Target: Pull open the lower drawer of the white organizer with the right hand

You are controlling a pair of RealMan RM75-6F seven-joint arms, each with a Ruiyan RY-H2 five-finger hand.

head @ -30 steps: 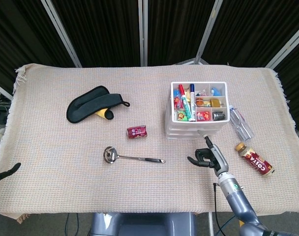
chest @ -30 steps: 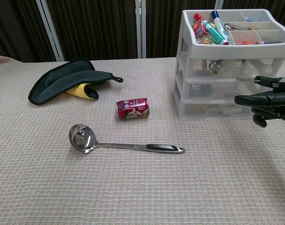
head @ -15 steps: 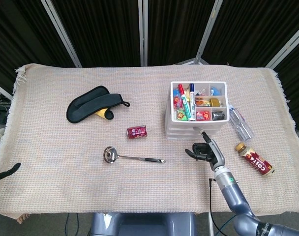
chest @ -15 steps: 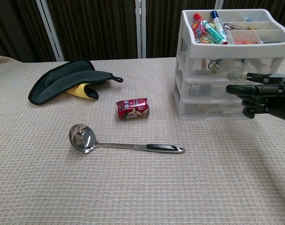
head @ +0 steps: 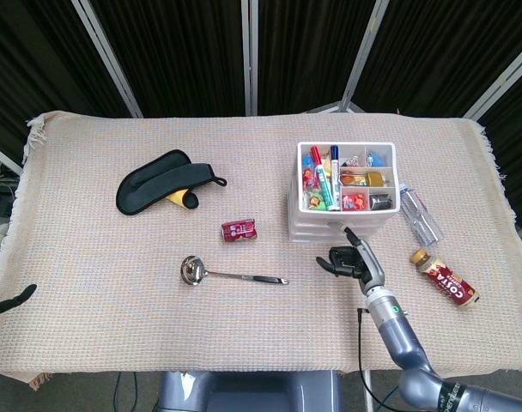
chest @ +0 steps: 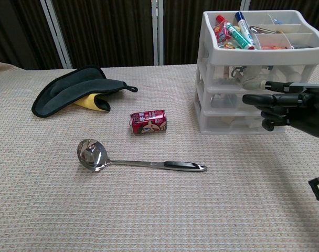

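The white organizer [chest: 202,79] stands at the right of the table, its top tray [head: 347,145] full of markers and small items. Its clear drawers are stacked below, and the lower drawer [chest: 227,122] is closed. My right hand [chest: 277,105] hovers just in front of the drawer fronts at about middle-drawer height, fingers partly curled and apart, holding nothing. From the head view the right hand [head: 347,257] sits just in front of the organizer's base. Only a dark tip of my left hand [head: 16,296] shows at the left table edge.
A black oven mitt [head: 162,180] lies far left, a red can [head: 239,229] near the middle, and a steel ladle [head: 231,275] in front of it. A clear bottle [head: 421,215] and a brown coffee bottle [head: 447,279] lie right of the organizer.
My right hand has moved left and forward, closing in on the organizer's drawer fronts. The drawers and other objects have not moved.
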